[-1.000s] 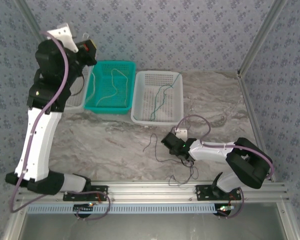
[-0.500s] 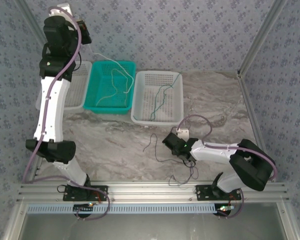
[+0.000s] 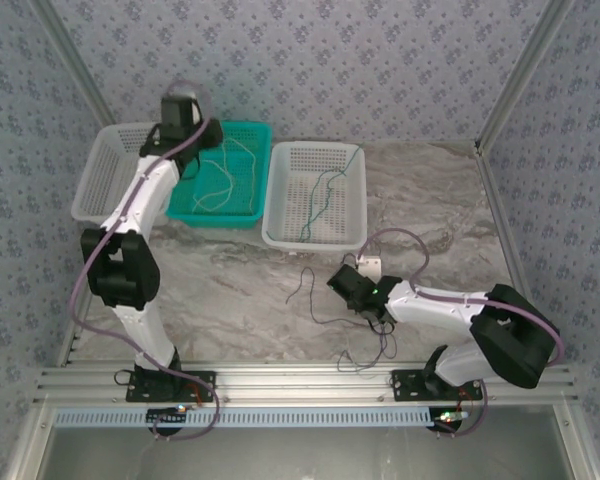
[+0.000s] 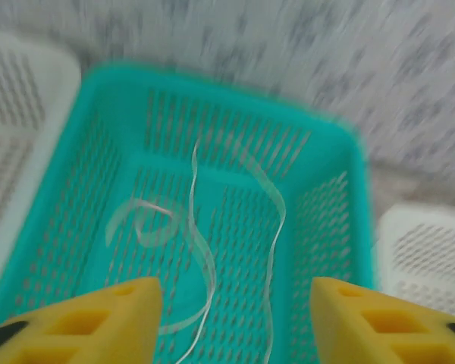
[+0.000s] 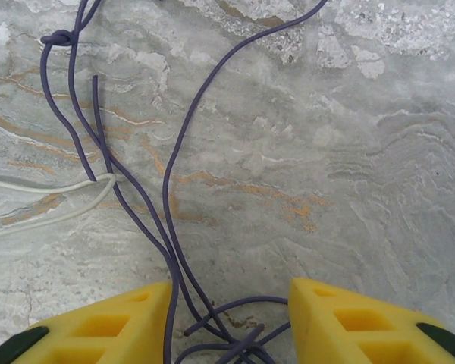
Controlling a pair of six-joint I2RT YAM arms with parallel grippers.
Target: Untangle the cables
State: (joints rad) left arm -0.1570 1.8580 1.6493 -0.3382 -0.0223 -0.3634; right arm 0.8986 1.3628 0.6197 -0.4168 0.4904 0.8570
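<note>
The dark grey cable (image 5: 167, 201) is laid loose on the table (image 3: 220, 280), toward the near edge and right of the middle. Its strands are crossed and knotted. Several are run between the jaws of the right pincer (image 5: 227, 311), which are held apart and are not clamped on them. A whitish cable is seen on the table, looped around one of those strands. A whitish-cream cable (image 4: 201, 250) is looped in the teal basket (image 4: 212, 82) at the far edge. The left pincer (image 4: 235, 303) is positioned above it, jaws apart and empty. A green-teal cable (image 3: 317, 203) is laid in the white basket (image 3: 310, 243), just beside the teal basket on its right.
</note>
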